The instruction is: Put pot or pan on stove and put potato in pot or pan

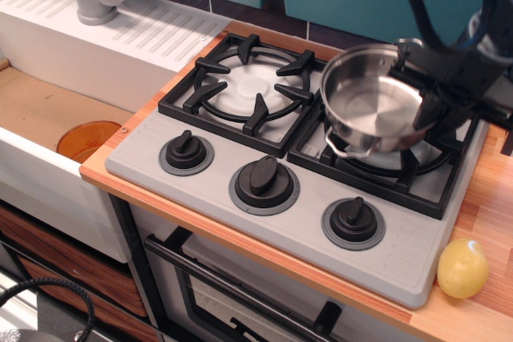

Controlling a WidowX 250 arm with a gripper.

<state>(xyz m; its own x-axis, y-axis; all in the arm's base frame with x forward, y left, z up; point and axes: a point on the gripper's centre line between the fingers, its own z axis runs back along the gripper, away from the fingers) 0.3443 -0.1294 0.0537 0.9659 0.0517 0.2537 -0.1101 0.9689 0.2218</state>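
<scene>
Pot point(373, 106), shiny steel, empty, sits tilted over the right burner of the stove point(240, 138), right of centre. Gripper point(437, 98) dark and blurred at pot's right rim; apparently clamping it, jaw opening indiscernible. Potato point(462, 268), pale yellow, lower right on counter point(493, 198).

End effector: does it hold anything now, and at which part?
The end effector holds the steel pot by its right rim, over the right burner of the stove.
</scene>
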